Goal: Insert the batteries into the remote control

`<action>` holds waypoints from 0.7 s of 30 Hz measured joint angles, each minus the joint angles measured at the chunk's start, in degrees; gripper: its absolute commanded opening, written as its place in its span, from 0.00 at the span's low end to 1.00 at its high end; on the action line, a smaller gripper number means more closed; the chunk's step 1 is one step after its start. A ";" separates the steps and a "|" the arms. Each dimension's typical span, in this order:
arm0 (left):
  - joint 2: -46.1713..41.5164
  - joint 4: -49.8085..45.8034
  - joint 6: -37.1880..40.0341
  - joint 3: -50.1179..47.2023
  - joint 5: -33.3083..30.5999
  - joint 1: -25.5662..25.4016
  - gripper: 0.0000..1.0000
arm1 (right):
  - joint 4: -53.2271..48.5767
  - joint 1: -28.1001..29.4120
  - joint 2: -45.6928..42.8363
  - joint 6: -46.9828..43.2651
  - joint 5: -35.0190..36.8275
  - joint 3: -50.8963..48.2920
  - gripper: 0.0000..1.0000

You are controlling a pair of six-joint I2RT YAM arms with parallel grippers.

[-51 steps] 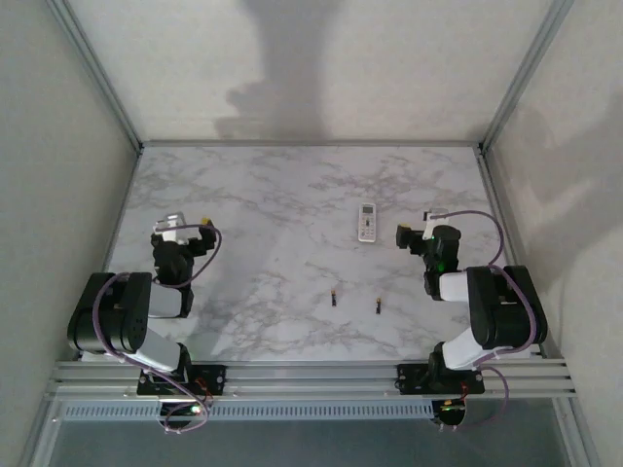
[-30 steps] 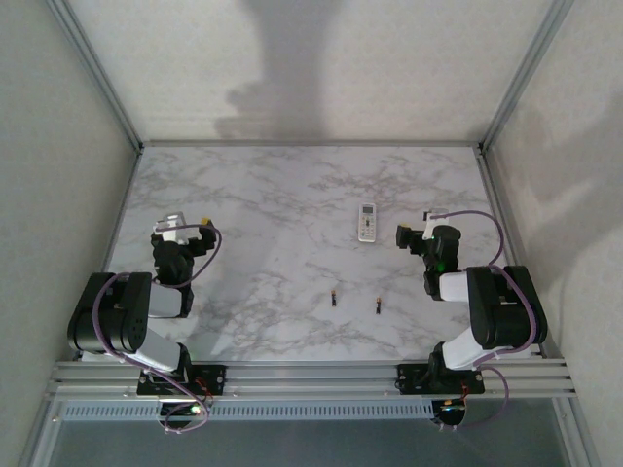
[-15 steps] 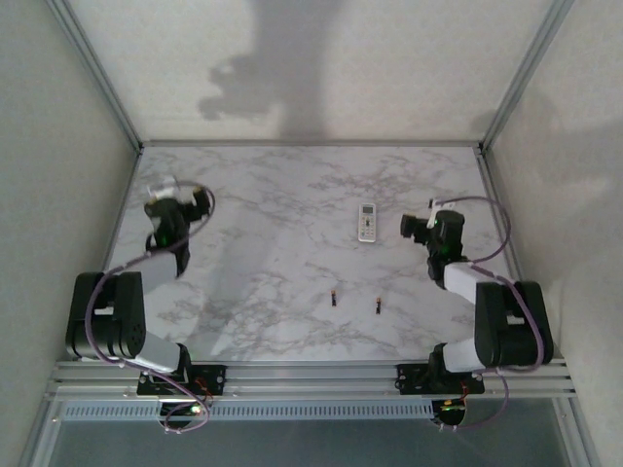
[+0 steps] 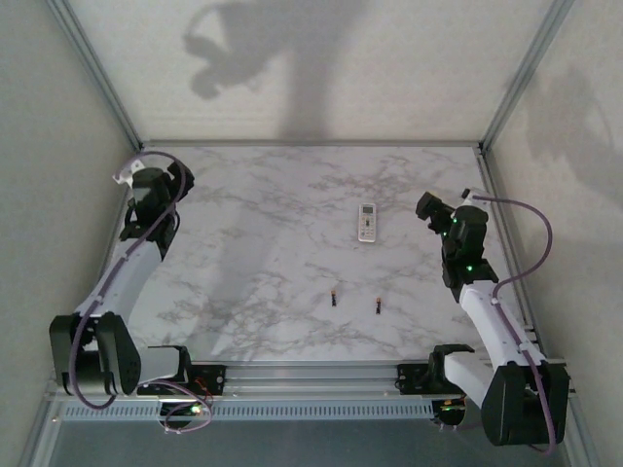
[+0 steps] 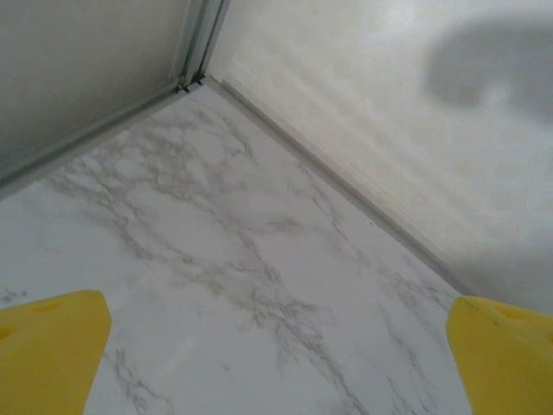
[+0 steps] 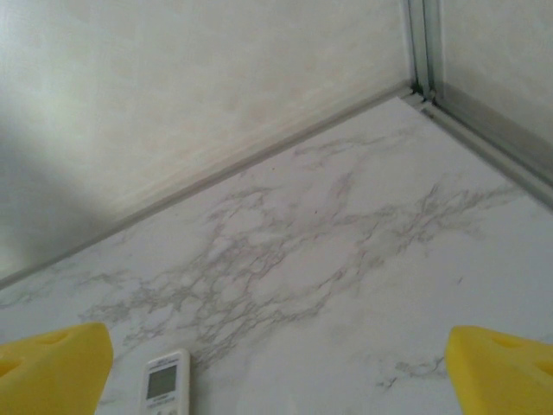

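Risks sending the batteries (image 4: 334,298), loose on the table (image 4: 263,243) nearer the arm bases than the face-up remote control (image 4: 367,222), rolling under a clumsy pinch, left gripper (image 5: 276,350) and right gripper (image 6: 276,367) both spread wide, empty.

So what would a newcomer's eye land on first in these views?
Probably the white remote control lying face up, right of centre on the marble table, with two batteries lying apart nearer the front edge. Then the left claw and right claw, out toward opposite sides, both wide open and empty.
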 measured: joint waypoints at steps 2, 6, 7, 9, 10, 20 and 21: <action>-2.25 -0.07 -1.38 -2.25 0.15 -1.29 0.99 | -1.36 0.00 0.28 1.31 -1.84 0.04 0.99; -5.66 1.36 -3.15 -6.56 -0.26 -8.63 1.00 | -4.37 0.28 2.47 2.40 -5.20 1.44 0.99; -6.16 2.19 -3.43 -7.65 -0.68 -11.08 1.00 | -4.96 0.66 3.23 2.43 -5.79 1.84 0.99; -6.78 4.28 -3.98 -10.27 -1.73 -16.39 1.00 | -6.49 1.99 4.85 2.34 -6.60 2.78 0.99; -6.84 5.27 -4.24 -11.50 -2.38 -18.91 1.00 | -7.54 3.10 5.90 2.25 -6.58 3.52 0.99; -3.96 9.90 -3.74 -15.80 -7.89 -32.85 1.00 | -14.62 14.05 16.06 -0.04 -1.86 9.35 0.99; -3.45 10.32 -3.28 -16.02 -8.52 -33.75 1.00 | -15.39 15.04 17.42 -0.33 -0.92 10.01 0.99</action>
